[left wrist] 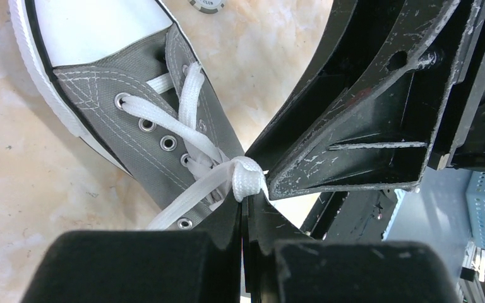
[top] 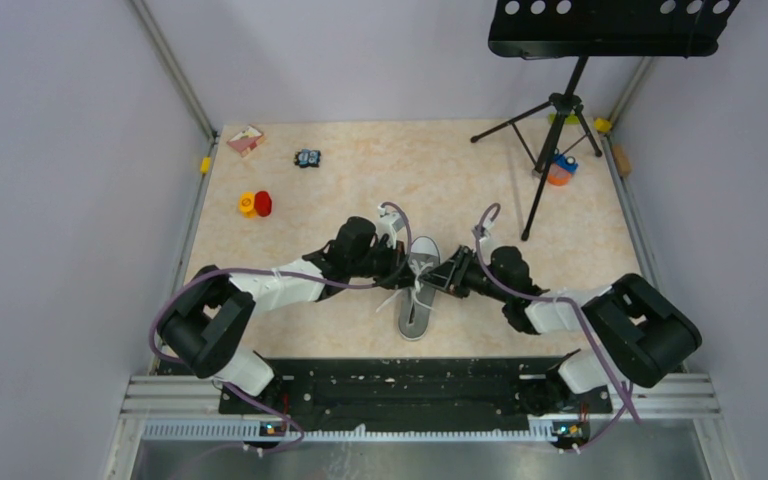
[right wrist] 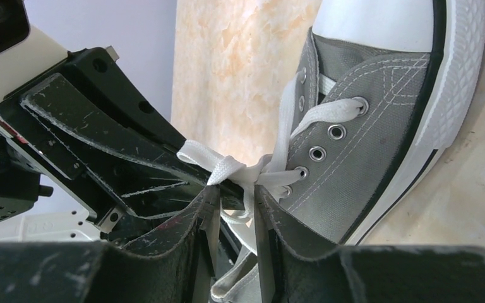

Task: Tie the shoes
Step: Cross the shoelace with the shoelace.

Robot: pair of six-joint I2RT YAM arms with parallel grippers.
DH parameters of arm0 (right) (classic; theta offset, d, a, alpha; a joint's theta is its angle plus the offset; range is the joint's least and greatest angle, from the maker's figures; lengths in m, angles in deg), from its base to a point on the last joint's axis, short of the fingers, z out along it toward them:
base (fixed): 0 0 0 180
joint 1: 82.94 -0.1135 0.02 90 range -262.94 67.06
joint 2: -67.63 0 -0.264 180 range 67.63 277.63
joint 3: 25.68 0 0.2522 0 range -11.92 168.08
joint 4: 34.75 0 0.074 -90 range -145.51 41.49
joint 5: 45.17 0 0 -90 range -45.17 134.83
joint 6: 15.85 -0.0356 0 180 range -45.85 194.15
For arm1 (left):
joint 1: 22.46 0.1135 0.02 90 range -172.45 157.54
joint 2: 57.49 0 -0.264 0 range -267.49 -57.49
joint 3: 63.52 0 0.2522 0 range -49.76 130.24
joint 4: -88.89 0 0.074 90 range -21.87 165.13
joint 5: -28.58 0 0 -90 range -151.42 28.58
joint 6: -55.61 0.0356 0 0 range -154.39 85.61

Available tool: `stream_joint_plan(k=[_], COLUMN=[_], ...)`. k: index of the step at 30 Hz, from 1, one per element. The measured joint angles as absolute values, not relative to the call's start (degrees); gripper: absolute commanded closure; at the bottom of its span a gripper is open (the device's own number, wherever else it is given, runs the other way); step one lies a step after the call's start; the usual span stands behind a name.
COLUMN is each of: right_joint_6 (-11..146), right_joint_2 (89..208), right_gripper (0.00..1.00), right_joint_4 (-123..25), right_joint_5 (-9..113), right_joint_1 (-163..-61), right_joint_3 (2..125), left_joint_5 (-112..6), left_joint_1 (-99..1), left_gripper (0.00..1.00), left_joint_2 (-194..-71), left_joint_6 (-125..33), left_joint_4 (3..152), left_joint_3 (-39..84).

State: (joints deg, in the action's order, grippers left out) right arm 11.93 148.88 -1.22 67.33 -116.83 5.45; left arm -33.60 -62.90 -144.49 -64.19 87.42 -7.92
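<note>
Your sneaker (left wrist: 101, 107) is matt grey canvas with white stitching; its eyelets (left wrist: 168, 143) are shiny metal, its toe cap (left wrist: 95, 25) smooth white rubber, its laces (left wrist: 164, 120) flat woven cloth. Beside the sneaker, the right gripper (right wrist: 230, 202) is scuffed black plastic. Under the sneaker, the table (left wrist: 12, 189) looks smooth, faintly glossy.

The fixed top camera looks steeply down from above and behind the two black-and-white robot arms (top: 285, 285), far enough to take in the whole beige marbled bench (top: 360, 190). Each wrist camera peers along its own jaws, very close (facing one another). All three share the grey canvas sneaker (left wrist: 101, 95) and its flat white laces (right wrist: 240, 173).
</note>
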Motion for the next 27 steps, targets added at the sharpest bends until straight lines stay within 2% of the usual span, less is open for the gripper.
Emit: stream_joint_plan(k=[27], right_joint_6=[10.82], right_joint_2=[150.59], right_gripper=[0.76], right_joint_4=[1.14], right_joint_5=[66.67], right_joint_1=[-116.83], right_joint_3=[3.04], left_joint_5=[-33.8], left_joint_1=[-62.95], left_gripper=[1.0], left_joint_2=[-144.49], left_joint_6=[-64.17], left_joint_4=[87.05], left_joint_3=[-7.94])
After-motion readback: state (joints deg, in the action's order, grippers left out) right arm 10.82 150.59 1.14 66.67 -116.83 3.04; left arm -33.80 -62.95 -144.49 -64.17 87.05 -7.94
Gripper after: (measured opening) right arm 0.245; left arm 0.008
